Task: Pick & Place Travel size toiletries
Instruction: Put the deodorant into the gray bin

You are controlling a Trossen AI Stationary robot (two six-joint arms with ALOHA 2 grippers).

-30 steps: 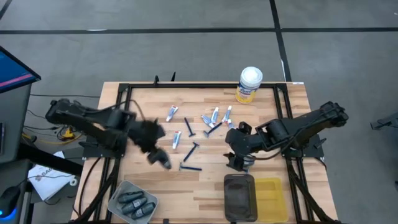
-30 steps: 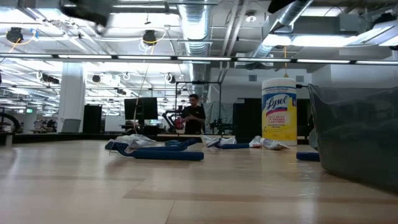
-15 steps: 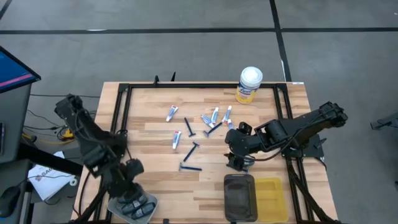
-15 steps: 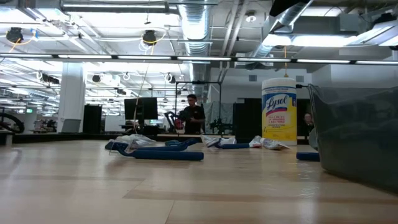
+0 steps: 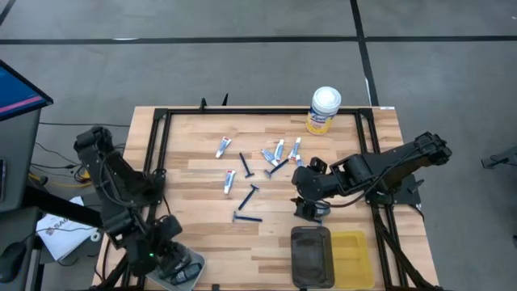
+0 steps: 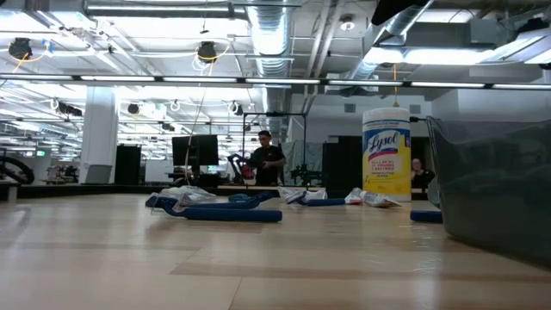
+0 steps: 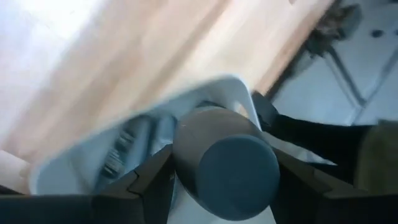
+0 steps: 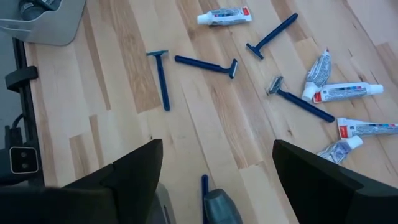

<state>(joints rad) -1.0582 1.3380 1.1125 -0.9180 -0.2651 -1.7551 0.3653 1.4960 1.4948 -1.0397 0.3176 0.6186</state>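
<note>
Level view across the wooden surface (image 6: 258,267): blue razors (image 6: 228,213) and white tubes (image 6: 368,199) lie mid-distance beside an upright yellow canister (image 6: 386,155); a dark bin (image 6: 495,189) stands at right; a person (image 6: 267,159) stands beyond.

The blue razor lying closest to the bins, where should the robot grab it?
Grab that razor by the middle of its long thin handle, coming straight down from above. It lies flat with a dark grey bottle right against one side, and its wider head sits at one end.

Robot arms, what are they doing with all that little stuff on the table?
They are sorting travel toiletries. The left gripper holds a dark grey piece over the grey tray at the table's near left corner. The right gripper waits open above the blue razors and small tubes left on the table.
</note>
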